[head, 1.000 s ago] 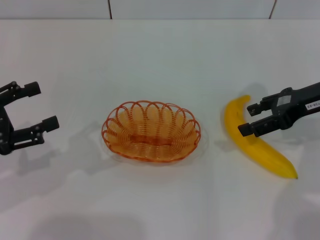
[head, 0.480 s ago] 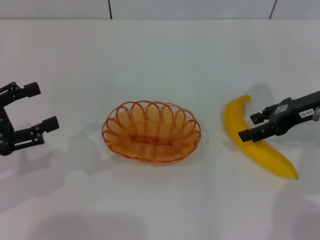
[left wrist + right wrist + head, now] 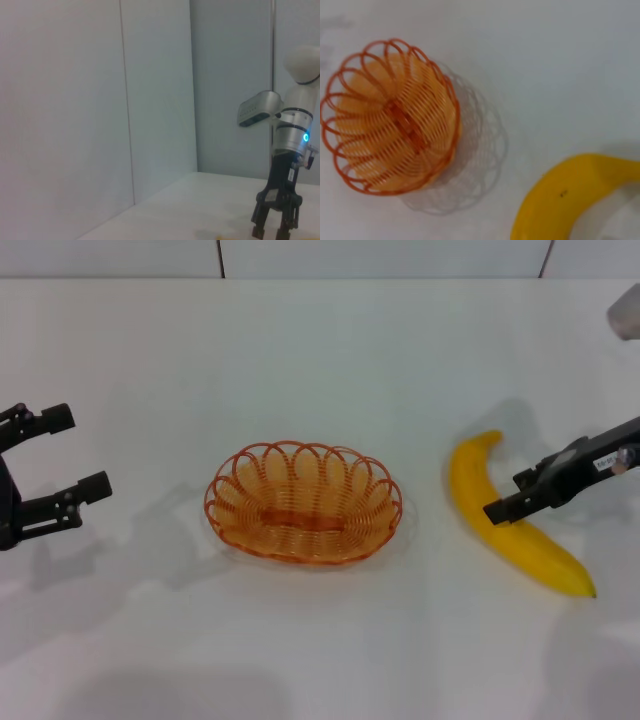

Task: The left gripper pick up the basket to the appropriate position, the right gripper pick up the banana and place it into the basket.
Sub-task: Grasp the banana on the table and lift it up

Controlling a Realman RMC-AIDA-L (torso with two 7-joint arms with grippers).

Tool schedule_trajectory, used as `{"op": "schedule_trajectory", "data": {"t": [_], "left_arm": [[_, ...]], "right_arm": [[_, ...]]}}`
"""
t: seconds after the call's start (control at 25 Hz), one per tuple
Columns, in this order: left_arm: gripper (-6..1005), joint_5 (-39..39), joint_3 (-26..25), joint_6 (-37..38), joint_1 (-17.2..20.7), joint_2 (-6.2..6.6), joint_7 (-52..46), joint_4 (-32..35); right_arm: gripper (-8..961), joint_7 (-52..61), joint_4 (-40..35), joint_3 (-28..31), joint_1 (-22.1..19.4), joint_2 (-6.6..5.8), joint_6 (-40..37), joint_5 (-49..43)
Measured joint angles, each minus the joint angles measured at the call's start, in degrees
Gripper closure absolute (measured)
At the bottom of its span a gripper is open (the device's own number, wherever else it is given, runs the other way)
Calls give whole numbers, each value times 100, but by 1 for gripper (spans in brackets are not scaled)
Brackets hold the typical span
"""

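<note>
Head view: the right gripper (image 3: pixel 503 497) had been lowered over the banana (image 3: pixel 508 522) since a sec ago, fingers seen parted astride it, nothing gripped yet; the left gripper (image 3: pixel 72 453) was left wide open & empty, well apart from the basket (image 3: pixel 303 502), which sat mid-table, unmoved. L wrist view: only the right gripper (image 3: pixel 274 231) was shown, fingers spread. R wrist view: basket (image 3: pixel 390 117) & banana (image 3: pixel 570 195) were seen apart; a grasp was judged imminent.

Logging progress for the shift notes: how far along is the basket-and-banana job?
Nothing looks done. The oval orange wire basket sits on the white table, nothing in it. The open left gripper hangs beside it. The right gripper is at the smooth yellow curved banana, not lifted. Both pickups remain.
</note>
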Motion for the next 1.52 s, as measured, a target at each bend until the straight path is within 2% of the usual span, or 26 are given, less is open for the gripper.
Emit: {"op": "schedule_trajectory", "data": {"t": [0.12, 0.72, 1.52], "left_arm": [[119, 0, 4, 0, -3, 4, 1, -7], [119, 1, 21, 0, -72, -8, 5, -7], [119, -35, 24, 5, -79, -19, 5, -7]], "right_arm": [[119, 89, 7, -190, -17, 13, 68, -2], [120, 191, 287, -356, 57, 32, 110, 34], [355, 179, 417, -473, 98, 33, 320, 65]]}}
